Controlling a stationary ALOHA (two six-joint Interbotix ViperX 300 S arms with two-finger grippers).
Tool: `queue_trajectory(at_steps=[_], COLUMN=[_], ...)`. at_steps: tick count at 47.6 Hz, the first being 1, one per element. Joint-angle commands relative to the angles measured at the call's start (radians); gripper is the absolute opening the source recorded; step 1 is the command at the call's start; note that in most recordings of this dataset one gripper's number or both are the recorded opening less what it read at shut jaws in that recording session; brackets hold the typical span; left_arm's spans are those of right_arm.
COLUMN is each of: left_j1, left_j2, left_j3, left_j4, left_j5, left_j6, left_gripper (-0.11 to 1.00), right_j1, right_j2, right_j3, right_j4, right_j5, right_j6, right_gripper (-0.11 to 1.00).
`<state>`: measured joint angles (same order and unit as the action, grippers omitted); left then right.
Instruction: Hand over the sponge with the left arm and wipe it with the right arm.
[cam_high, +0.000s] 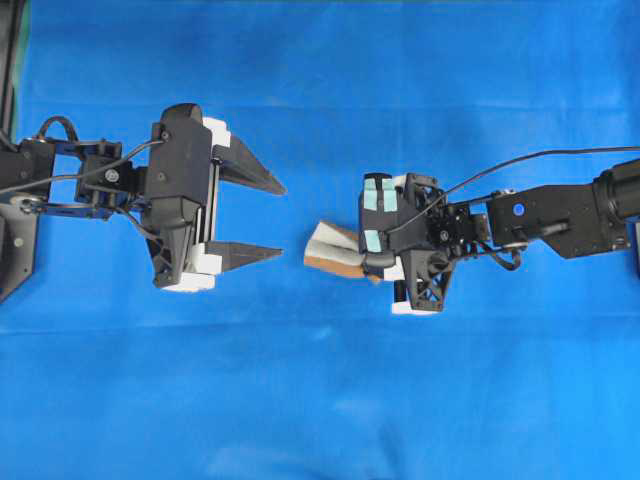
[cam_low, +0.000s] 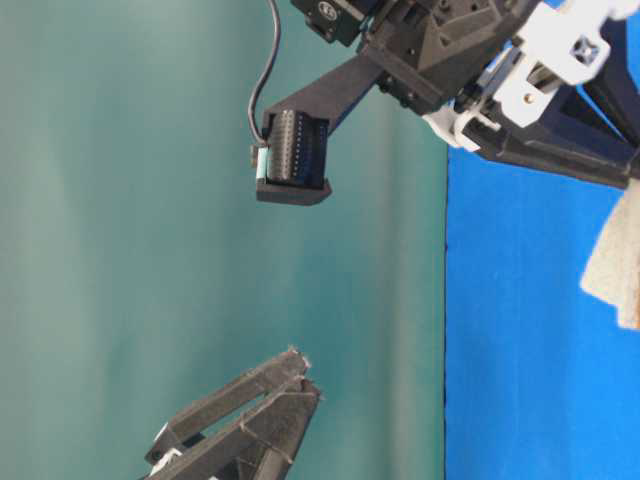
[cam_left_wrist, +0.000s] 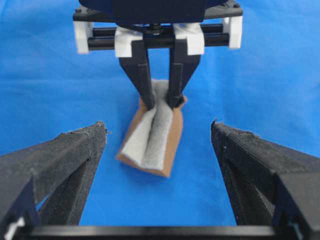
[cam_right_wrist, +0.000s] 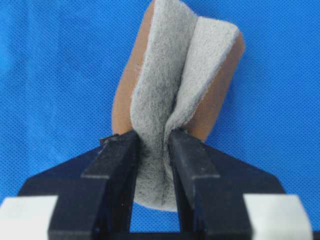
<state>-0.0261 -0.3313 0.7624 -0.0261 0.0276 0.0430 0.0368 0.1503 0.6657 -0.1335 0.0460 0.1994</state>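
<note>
The sponge (cam_high: 332, 250) is folded, grey-white face inward and tan layer outward, and pinched in my right gripper (cam_high: 362, 255), the one with teal patches. It hangs just above the blue cloth. The right wrist view shows the two black fingers (cam_right_wrist: 117, 160) squeezing the sponge (cam_right_wrist: 175, 75) near its lower end. My left gripper (cam_high: 281, 220) is open wide and empty, its tips a short way left of the sponge and apart from it. In the left wrist view the sponge (cam_left_wrist: 152, 135) sits ahead between the spread fingers (cam_left_wrist: 80, 150), held by the right gripper (cam_left_wrist: 162, 104).
A blue cloth (cam_high: 320, 400) covers the whole table. The left arm's body (cam_high: 60, 180) lies at the left edge and the right arm's (cam_high: 570, 215) at the right. A teal backdrop (cam_low: 120, 250) shows in the table-level view.
</note>
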Motion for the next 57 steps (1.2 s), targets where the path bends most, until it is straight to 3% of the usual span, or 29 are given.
queue_trajectory(at_steps=[1, 8, 23, 34, 44, 57], left_j1=[-0.003, -0.003, -0.003, -0.003, -0.003, -0.003], left_j2=[-0.018, -0.017, -0.017, -0.017, -0.017, -0.017], left_j3=[0.003, 0.003, 0.005, 0.005, 0.005, 0.005], left_j4=[0.000, 0.000, 0.000, -0.002, 0.000, 0.000], left_j5=[-0.005, -0.006, -0.002, -0.002, -0.002, -0.002], left_j6=[0.002, 0.002, 0.002, 0.002, 0.002, 0.003], left_gripper=[0.81, 0.81, 0.81, 0.81, 0.81, 0.81], right_j1=[-0.006, -0.058, -0.238, -0.279, -0.218, 0.021], right_j2=[-0.009, -0.015, -0.031, -0.034, -0.034, -0.034], right_j3=[-0.020, -0.009, 0.002, -0.002, 0.008, -0.009], right_j4=[-0.005, -0.015, -0.140, -0.169, -0.161, -0.084], right_j5=[-0.005, 0.003, 0.005, 0.003, 0.012, 0.069], right_j6=[0.000, 0.002, 0.000, 0.000, 0.026, 0.077], right_gripper=[0.29, 0.29, 0.28, 0.28, 0.28, 0.28])
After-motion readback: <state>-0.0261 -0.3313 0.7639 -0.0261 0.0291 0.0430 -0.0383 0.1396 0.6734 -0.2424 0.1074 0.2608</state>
